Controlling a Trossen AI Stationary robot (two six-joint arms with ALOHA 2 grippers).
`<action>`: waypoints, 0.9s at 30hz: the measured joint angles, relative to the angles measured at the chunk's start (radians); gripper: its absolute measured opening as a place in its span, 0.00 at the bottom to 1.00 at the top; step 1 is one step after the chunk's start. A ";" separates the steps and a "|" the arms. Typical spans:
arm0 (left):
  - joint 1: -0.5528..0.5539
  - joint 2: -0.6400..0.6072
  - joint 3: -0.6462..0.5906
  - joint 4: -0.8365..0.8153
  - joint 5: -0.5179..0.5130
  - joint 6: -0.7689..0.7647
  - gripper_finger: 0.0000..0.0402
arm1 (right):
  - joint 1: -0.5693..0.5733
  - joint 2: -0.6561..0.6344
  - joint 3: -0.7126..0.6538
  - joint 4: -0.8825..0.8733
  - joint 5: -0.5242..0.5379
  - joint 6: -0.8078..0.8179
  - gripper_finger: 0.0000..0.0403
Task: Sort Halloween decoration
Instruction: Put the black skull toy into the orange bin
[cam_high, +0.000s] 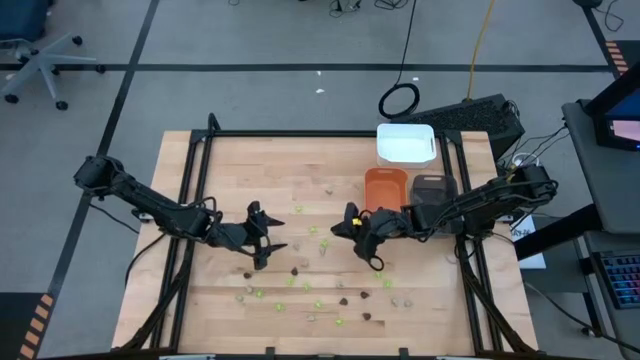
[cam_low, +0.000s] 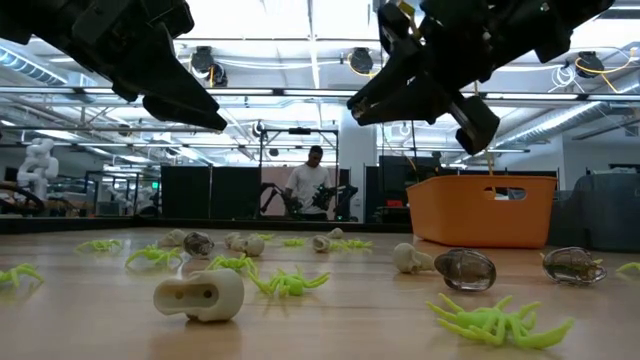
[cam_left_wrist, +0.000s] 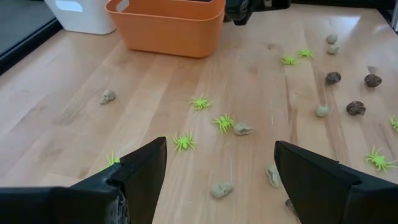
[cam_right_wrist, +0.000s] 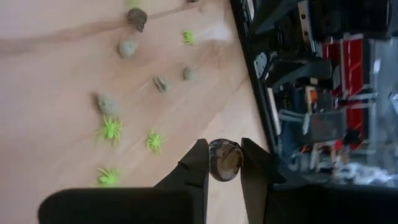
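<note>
The right gripper (cam_right_wrist: 225, 163) clamps a dark brown decoration piece (cam_right_wrist: 225, 159) (a round, glossy one) above the table (cam_high: 200, 200). The left gripper (cam_left_wrist: 217, 168) hangs with jaws partly open, holding nothing, left of centre.

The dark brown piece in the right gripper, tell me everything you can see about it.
The dark brown piece is small, rounded and glossy, like moulded plastic, with lighter tan patches; its exact shape is hard to make out. It sits pinched between the two dark fingers of the right gripper, which touch it on opposite sides. It is held up off the wooden table, above the scattered pieces. Nothing else touches it.
</note>
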 joint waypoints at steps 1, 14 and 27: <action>0.000 0.000 0.000 0.000 0.000 0.000 0.75 | 0.000 0.000 0.000 0.000 0.000 0.040 0.09; 0.000 0.000 0.000 -0.001 0.000 -0.008 0.75 | 0.003 0.000 0.000 0.000 -0.003 0.661 0.09; -0.009 0.053 0.000 0.011 0.000 -0.034 0.75 | 0.003 -0.180 0.000 -0.290 0.187 1.131 0.09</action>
